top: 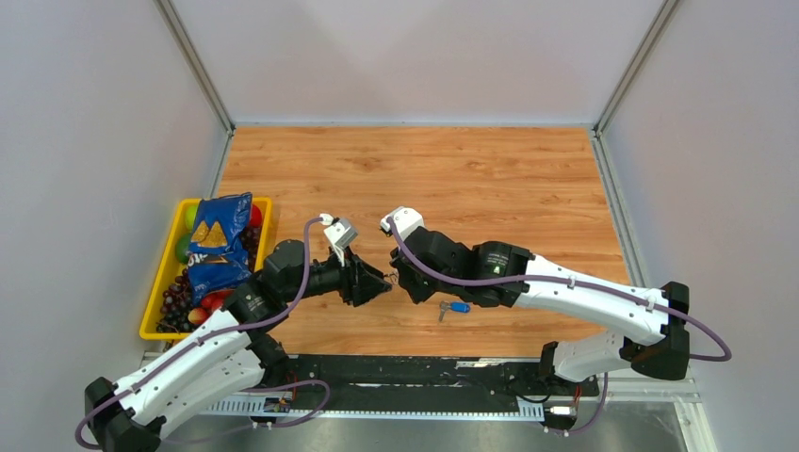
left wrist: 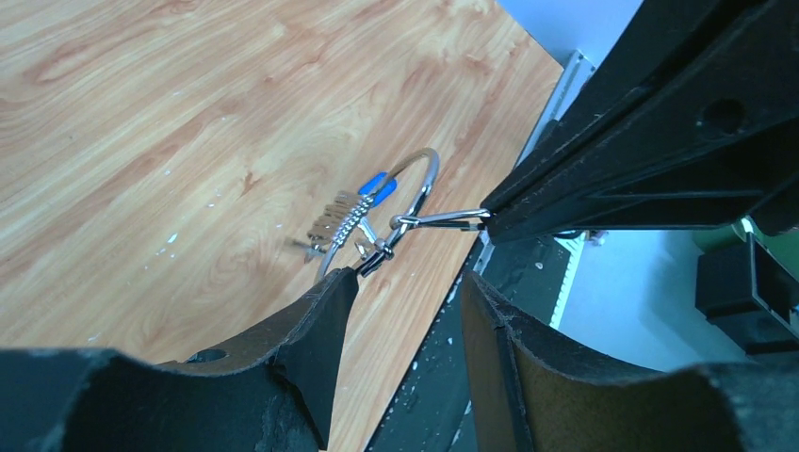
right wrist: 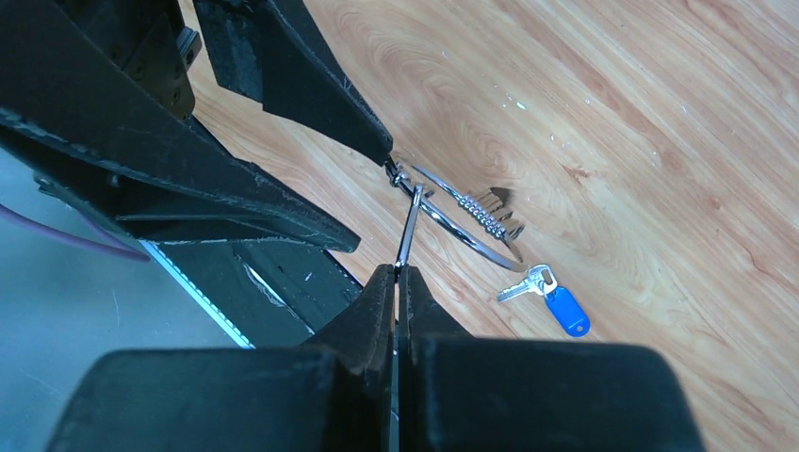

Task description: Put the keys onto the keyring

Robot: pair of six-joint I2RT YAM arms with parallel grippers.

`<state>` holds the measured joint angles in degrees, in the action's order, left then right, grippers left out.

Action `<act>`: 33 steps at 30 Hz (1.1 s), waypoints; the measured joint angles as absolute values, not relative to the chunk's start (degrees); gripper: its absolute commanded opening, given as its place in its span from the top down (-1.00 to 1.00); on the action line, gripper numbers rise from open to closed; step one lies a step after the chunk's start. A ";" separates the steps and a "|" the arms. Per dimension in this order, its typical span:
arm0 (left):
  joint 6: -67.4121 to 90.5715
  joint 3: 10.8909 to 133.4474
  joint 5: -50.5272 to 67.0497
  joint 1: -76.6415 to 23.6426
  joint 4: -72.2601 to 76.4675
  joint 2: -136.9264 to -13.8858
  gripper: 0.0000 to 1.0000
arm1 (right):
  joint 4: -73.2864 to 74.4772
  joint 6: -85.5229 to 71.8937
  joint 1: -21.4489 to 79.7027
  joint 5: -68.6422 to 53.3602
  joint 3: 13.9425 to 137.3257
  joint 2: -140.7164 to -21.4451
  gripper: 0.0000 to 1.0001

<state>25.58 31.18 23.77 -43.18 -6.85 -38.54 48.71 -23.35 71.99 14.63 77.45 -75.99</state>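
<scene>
Right gripper (right wrist: 397,273) pinches keyring (right wrist: 476,211); yellow bin (top: 151,303) holds chip bag (top: 219,241), fruit (top: 175,299).

Wood-grain counter (top: 490,179), light oak pattern, small white flecks on the surface. Yellow bin (top: 149,330) sits at the left edge, toward the near-left corner. One blue-headed key (top: 456,306) lies flat close to the near edge, roughly midway along it, well apart from the bin.

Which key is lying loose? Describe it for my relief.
On the wooden table, look beside the right gripper, toward the near edge. The loose key lies flat beside the held keyring; it alone has a bright blue plastic tag.
</scene>
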 measured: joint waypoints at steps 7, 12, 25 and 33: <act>24.10 31.18 20.80 -44.07 -6.92 -38.85 -0.10 | 49.32 -23.35 71.96 13.47 78.41 -75.99 1.00; 23.42 31.18 19.68 -44.25 -6.98 -38.87 -0.10 | 49.63 -23.24 71.99 12.75 78.83 -75.99 1.00; 21.89 31.20 18.44 -44.56 -7.55 -37.23 -0.11 | 50.35 -22.85 71.99 11.84 78.85 -75.99 1.00; 21.67 31.20 20.93 -45.60 -6.37 -37.85 0.45 | 50.46 -22.81 71.99 11.84 79.81 -75.99 1.00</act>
<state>21.67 31.20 20.93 -45.60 -6.37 -37.85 50.46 -22.81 71.99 11.84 79.81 -75.99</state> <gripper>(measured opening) 0.429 0.007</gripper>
